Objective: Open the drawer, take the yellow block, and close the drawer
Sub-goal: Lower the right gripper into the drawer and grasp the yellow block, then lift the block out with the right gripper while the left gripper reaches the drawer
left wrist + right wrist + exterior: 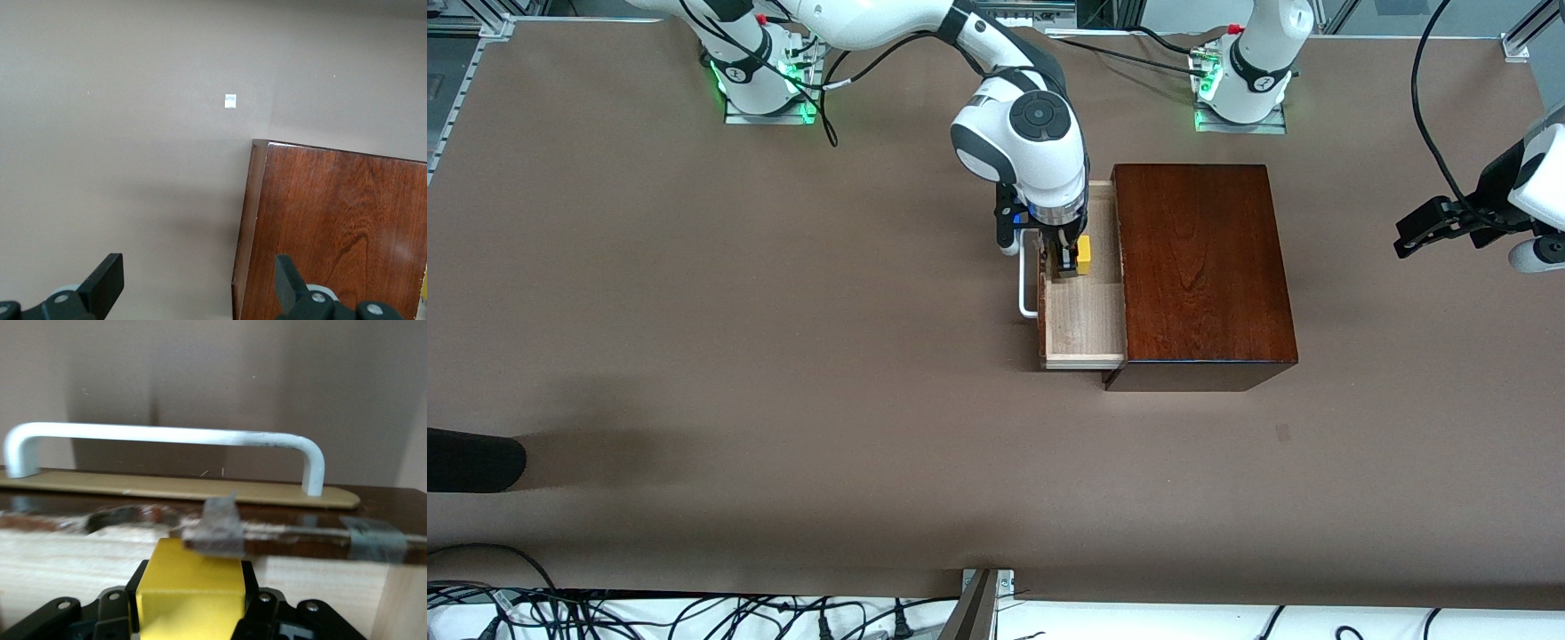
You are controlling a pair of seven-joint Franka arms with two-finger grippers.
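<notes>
- Right gripper [1069, 263], black two-finger type, reaches down into the open drawer [1080, 316], a sliding tray of pale raw wood with a dark reddish-brown front.
- Small bright yellow cube, the yellow block [190, 598], sits squarely between this gripper's fingers [257, 607]; both pads press its opposite side faces. Fingers clenched on the block.
- From the front camera, the yellow block [1083, 255] shows only as a sliver beside the fingers, low inside the tray; whether it is off the tray floor I cannot tell.
- Just past the fingertips, in the right wrist view: the drawer front's inner face with grey tape patches, then the white bar handle [167, 443] on the outer side.
- The glossy mahogany-coloured wooden box [1200, 267] houses the drawer; the tray is pulled out toward the right arm's end of the table.
- Left gripper [1436, 227] waits in the air over the left arm's end of the table, its fingers [103, 283] spread wide, nothing between them.
- Handling judgement: block looks rigid, light, plain smooth faces; likely a bit slippery, so flat pads centred on parallel faces are the right hold, as now.
- Risk: a straight lift is wanted, since the drawer front stands close to the fingers and could catch the block.
- Drawer not yet closed; handle is the obvious place to push.
</notes>
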